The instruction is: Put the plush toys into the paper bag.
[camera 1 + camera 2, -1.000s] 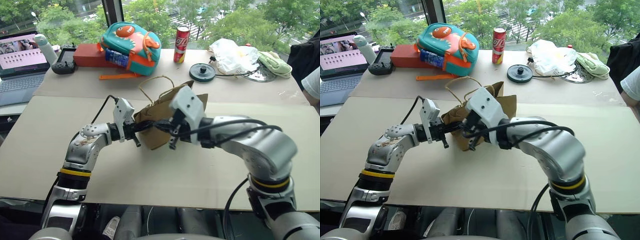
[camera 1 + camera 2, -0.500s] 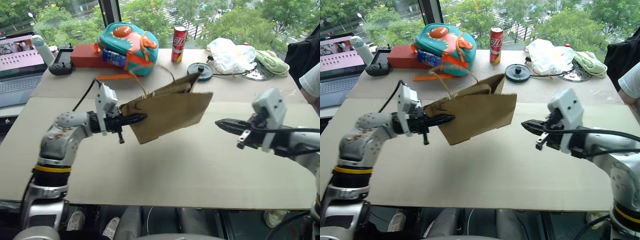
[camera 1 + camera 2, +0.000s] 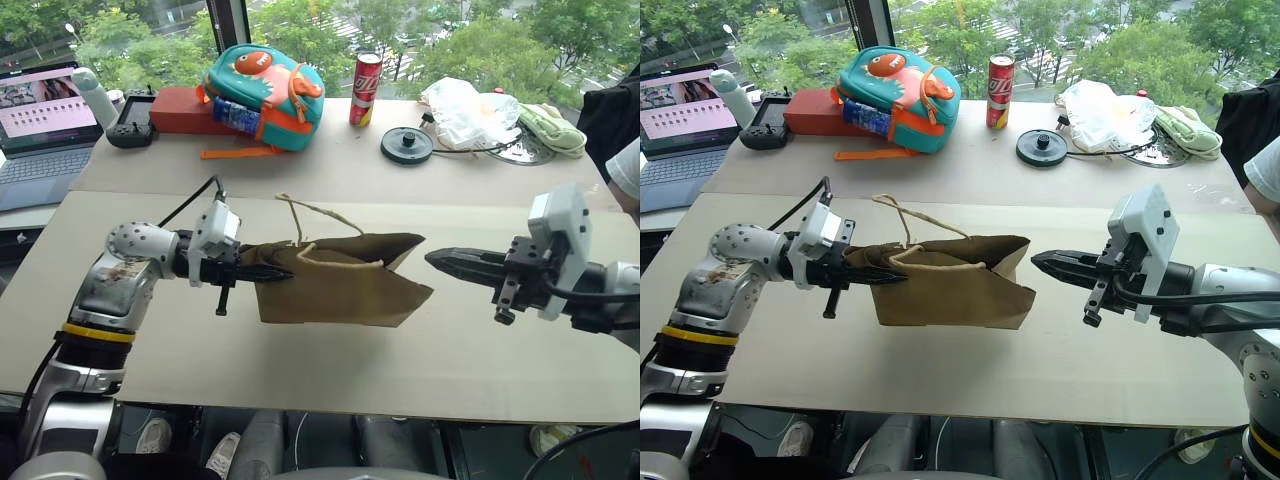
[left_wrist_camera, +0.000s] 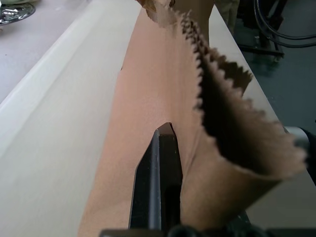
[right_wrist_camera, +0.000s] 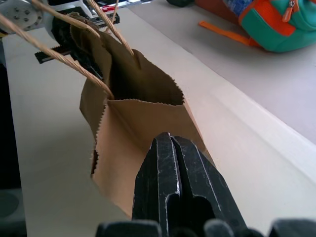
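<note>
Paper bag [image 3: 340, 285] swung level, left jaws gripping its rim, right jaws clenched empty, backpack [image 3: 265, 85] behind.

we see a plain brown paper bag [image 3: 345, 290] with tan cord handles [image 3: 315, 215], a teal backpack [image 3: 265, 85] with orange trim, a red can [image 3: 364, 88], a beige desk [image 3: 300, 360], black gripper fingers [image 5: 177, 182].

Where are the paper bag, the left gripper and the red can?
paper bag [image 3: 345, 295], left eye view, middle of its brown side.
left gripper [image 3: 283, 272], left eye view, fingertips at the bag's edge.
red can [image 3: 364, 88], left eye view, its body.
</note>
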Robot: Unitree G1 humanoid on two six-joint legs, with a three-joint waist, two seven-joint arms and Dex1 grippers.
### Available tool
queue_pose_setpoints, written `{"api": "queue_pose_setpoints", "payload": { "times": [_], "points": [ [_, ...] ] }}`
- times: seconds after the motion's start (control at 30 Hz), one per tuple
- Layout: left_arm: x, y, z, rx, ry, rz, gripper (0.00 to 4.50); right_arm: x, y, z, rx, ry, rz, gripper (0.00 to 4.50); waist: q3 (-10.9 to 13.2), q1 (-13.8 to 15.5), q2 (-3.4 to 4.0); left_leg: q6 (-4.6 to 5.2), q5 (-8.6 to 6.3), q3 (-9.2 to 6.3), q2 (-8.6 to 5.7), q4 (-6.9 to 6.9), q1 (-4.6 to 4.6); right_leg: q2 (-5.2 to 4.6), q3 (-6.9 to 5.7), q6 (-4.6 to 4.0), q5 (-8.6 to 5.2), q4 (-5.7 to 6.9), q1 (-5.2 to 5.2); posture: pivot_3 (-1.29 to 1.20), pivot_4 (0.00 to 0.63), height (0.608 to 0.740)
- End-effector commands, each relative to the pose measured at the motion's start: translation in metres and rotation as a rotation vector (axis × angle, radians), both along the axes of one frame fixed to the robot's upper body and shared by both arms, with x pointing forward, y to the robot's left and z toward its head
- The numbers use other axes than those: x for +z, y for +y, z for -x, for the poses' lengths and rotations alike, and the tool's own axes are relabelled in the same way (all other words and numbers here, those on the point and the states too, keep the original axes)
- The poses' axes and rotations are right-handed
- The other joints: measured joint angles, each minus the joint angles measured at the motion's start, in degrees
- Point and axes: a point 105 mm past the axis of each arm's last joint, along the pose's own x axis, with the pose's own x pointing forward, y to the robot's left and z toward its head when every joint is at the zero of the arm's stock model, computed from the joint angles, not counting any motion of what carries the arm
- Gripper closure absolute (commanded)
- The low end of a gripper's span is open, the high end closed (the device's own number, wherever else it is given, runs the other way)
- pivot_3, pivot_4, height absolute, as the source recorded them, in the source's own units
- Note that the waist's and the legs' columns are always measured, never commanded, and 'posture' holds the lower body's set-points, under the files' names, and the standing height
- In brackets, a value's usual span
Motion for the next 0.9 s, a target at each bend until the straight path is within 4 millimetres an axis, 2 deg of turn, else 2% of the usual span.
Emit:
{"api": "queue_pose_setpoints", "payload": {
  "times": [0.03, 0.23, 0.43, 0.53, 0.63, 0.77, 0.9],
  "points": [
    [0.002, -0.001, -0.004, -0.012, -0.022, 0.003, 4.41, 0.009, 0.001, 0.002, 0.008, -0.046, 0.006, 4.5, 0.0, -0.2, 0.0, 0.0, 0.0, -0.01, 0.0, -0.01, 0.0, 0.01, 0.0, -0.01, 0.0, 0.01, -0.01, 0.0, 0.15, 0.739],
    [-0.016, -0.001, -0.005, -0.001, 0.011, -0.018, 4.41, 0.003, 0.0, 0.001, -0.014, -0.025, 0.036, 4.5, 0.0, -0.3, 0.0, 0.02, -0.01, -0.02, 0.01, 0.01, 0.01, 0.01, -0.01, -0.29, 0.17, 0.05, -0.01, 0.0, 0.15, 0.739],
    [-0.016, 0.001, -0.006, 0.006, 0.015, -0.014, 4.41, 0.0, 0.001, 0.002, -0.019, -0.019, 0.05, 4.5, 0.0, -0.3, 0.0, 0.02, -0.01, -0.03, 0.0, 0.02, 0.01, 0.01, -0.01, -0.28, 0.17, 0.06, 0.0, 0.0, 0.15, 0.739],
    [-0.002, 0.004, -0.005, -0.007, 0.042, -0.022, 3.74, 0.002, -0.003, -0.004, -0.036, -0.034, 0.062, 4.5, 0.0, -0.4, 0.0, 0.02, -0.01, -0.03, 0.01, 0.02, 0.01, 0.01, -0.01, -0.29, 0.17, 0.07, 0.0, 0.0, 0.15, 0.739],
    [0.016, 0.008, -0.006, 0.02, 0.038, -0.007, 2.74, 0.001, -0.005, -0.007, -0.044, -0.03, 0.085, 4.5, 0.0, -0.5, 0.0, 0.02, -0.01, -0.04, 0.01, 0.03, 0.02, 0.02, -0.02, -0.23, 0.13, 0.11, -0.01, 0.0, 0.15, 0.739],
    [0.044, 0.016, 0.003, 0.054, 0.067, 0.04, 2.74, -0.004, -0.011, -0.006, -0.061, -0.015, 0.138, 4.5, 0.0, -0.5, 0.0, 0.02, -0.01, -0.04, 0.02, 0.03, 0.02, 0.01, -0.01, -0.13, 0.08, 0.11, -0.01, 0.0, 0.15, 0.739],
    [0.065, 0.026, 0.017, 0.084, 0.086, 0.053, 2.74, 0.001, -0.015, -0.005, -0.06, -0.036, 0.172, 4.5, 0.0, -0.7, 0.0, 0.03, -0.01, -0.03, 0.03, 0.01, 0.02, 0.02, -0.01, -0.13, 0.07, 0.12, -0.05, 0.0, 0.15, 0.739]
  ]
}}
